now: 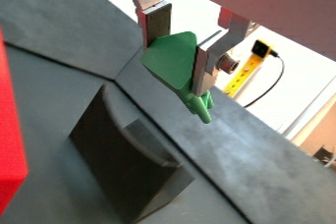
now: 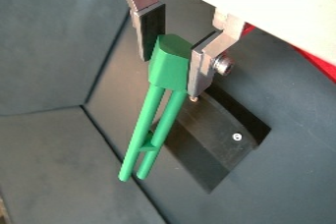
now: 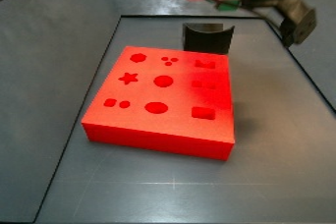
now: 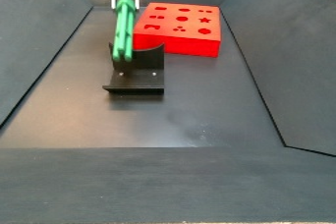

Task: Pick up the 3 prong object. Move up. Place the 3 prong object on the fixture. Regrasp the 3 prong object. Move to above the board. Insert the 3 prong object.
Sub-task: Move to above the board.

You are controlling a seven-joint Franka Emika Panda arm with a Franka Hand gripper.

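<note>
The gripper [image 2: 178, 43] hangs above the fixture [image 4: 136, 75], at the far end of the dark floor [image 4: 184, 120] in a side view. Its two silver fingers [image 2: 148, 24] stand a moderate way apart, and the wide end of the green 3 prong object [image 2: 157, 100] sits in the gap. In both wrist views the piece lies against the finger that carries the screw; the opposite finger bears on it too, so the piece is held from both sides.

The green piece [image 4: 124, 29] hangs strongly tilted from the gripper, wide end up between the fingers and slim prongs pointing down. In a side view its lower end reaches the upright part of the fixture; whether it touches or rests there cannot be told. In a wrist view the prongs [image 2: 141, 154] run down past the edge of the fixture's base plate [image 2: 217, 144].

The fixture [image 3: 206, 36] — a dark block with a curved recess on top — stands just beside the far edge of the red board [image 3: 164, 95]. The board [image 4: 180, 27] lies flat on the floor with its shaped cutouts facing up, all of them unoccupied. A yellow bracket lies outside the work area.
</note>
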